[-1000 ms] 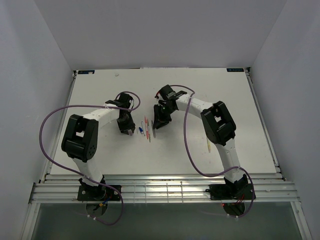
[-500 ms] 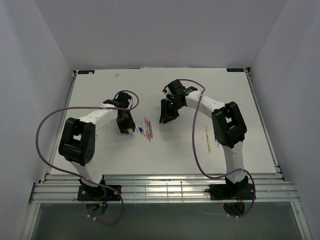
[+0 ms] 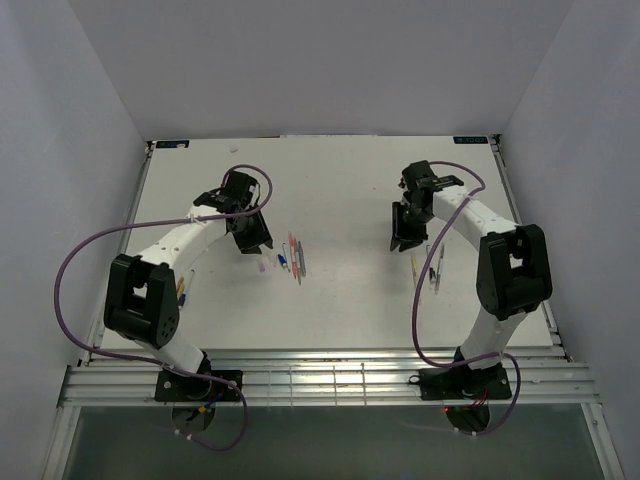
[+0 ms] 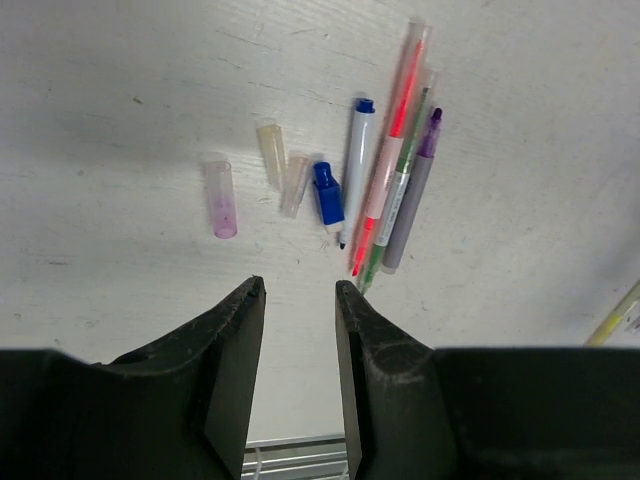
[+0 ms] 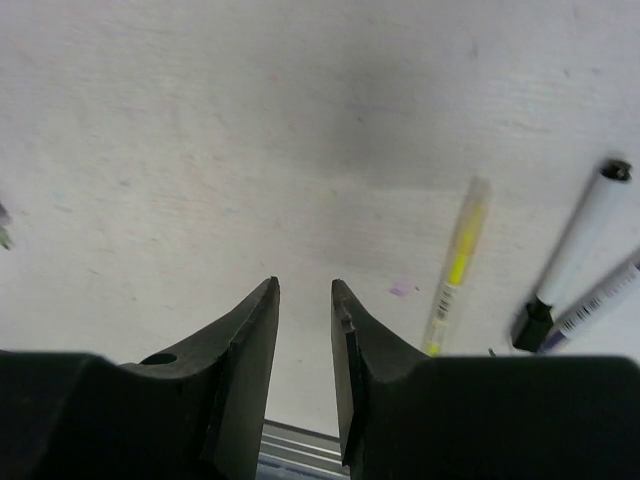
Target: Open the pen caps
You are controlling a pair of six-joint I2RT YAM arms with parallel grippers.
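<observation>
Caps [image 4: 220,198] loose beside pens [image 4: 385,190] on table [image 4: 150,60]

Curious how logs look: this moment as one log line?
left gripper: open, empty | right gripper: open, empty | pen caps: loose beside pens

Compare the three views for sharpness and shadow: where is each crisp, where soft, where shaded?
Left wrist: the pens lie sharp mid-frame, the left pincer is dark and soft-edged at the bottom, with faint shade upper left. Right wrist: a broad grey shadow crosses the table, the yellow pen looks slightly soft, and the right pincer is nearly black. Top external: even light, pens too small for detail.
</observation>
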